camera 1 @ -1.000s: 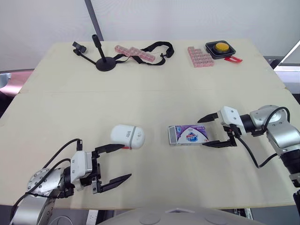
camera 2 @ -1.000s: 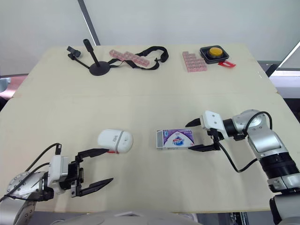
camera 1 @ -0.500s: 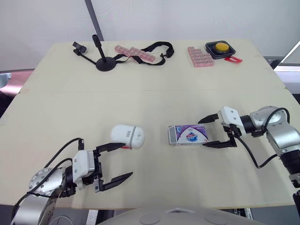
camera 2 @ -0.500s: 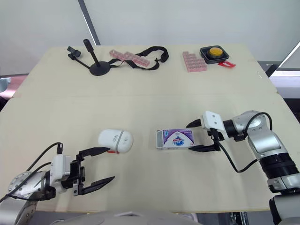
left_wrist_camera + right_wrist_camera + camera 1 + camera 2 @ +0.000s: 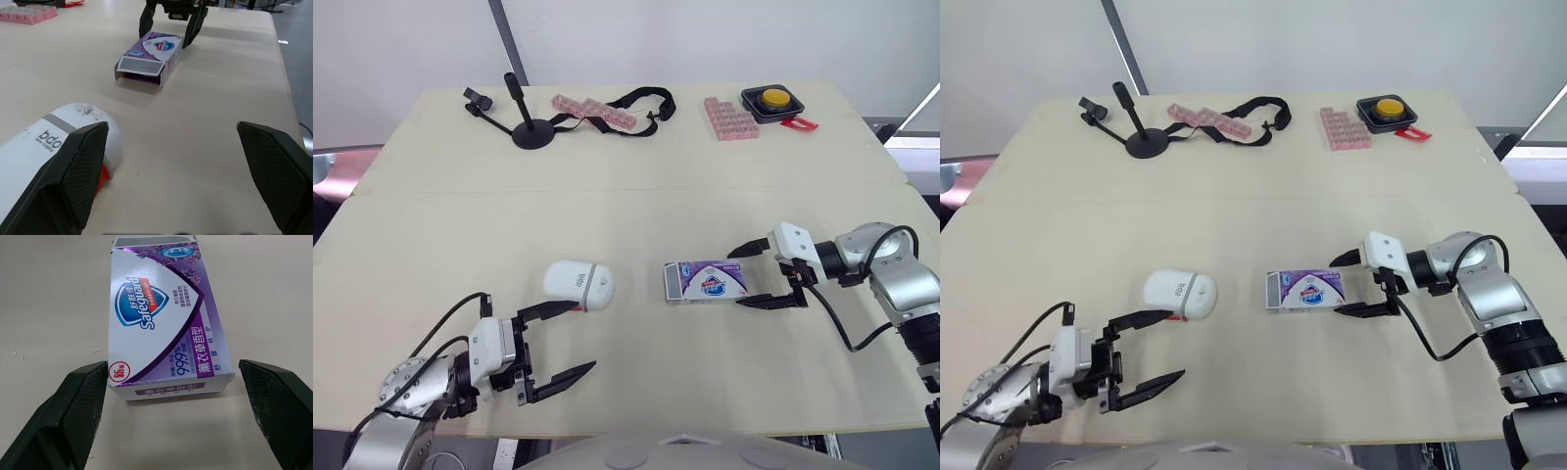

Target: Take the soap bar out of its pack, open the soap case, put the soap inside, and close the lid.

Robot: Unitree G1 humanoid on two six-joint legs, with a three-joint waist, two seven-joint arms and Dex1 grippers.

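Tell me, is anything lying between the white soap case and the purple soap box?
No. Between the white soap case and the purple soap box there is only bare table, as the left eye view shows.

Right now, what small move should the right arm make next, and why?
Probably close the right gripper on the soap pack: its open fingers straddle the pack's end, one on each side, so a grasp seems lined up.
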